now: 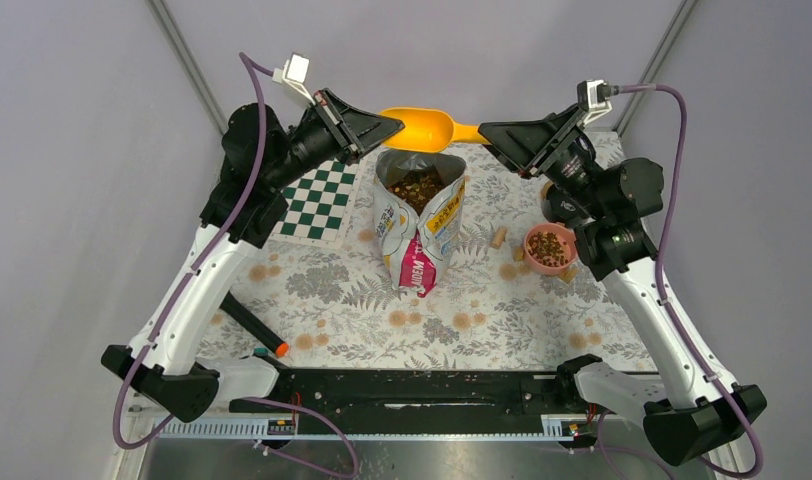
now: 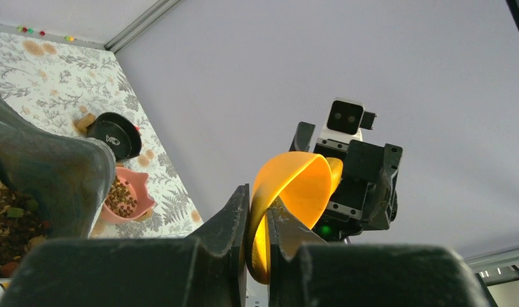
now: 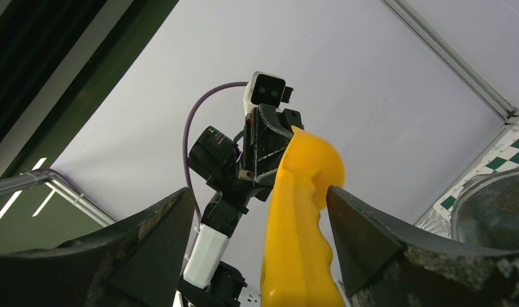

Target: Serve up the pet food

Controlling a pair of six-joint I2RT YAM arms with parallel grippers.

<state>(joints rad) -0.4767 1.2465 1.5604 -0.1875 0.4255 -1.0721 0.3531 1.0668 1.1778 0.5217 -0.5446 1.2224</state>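
A yellow scoop (image 1: 422, 127) hangs level above the open bag (image 1: 419, 215), whose mouth shows brown pet food (image 1: 419, 185). My left gripper (image 1: 397, 125) is shut on the thin rim of the scoop's bowl (image 2: 295, 185), pinched between both fingers (image 2: 258, 198). My right gripper (image 1: 485, 133) stands open around the scoop's handle (image 3: 298, 243). The handle lies between the fingers (image 3: 258, 190), close to the right-hand one, with a wide gap on the other side. A pink bowl (image 1: 549, 248) holding pet food sits on the table at the right.
A black round lid (image 1: 557, 205) lies behind the pink bowl, with tan cork-like pieces (image 1: 499, 237) nearby. A green checkerboard (image 1: 320, 200) lies at the back left, and a black marker with an orange tip (image 1: 254, 325) at the front left. Grey walls close in behind.
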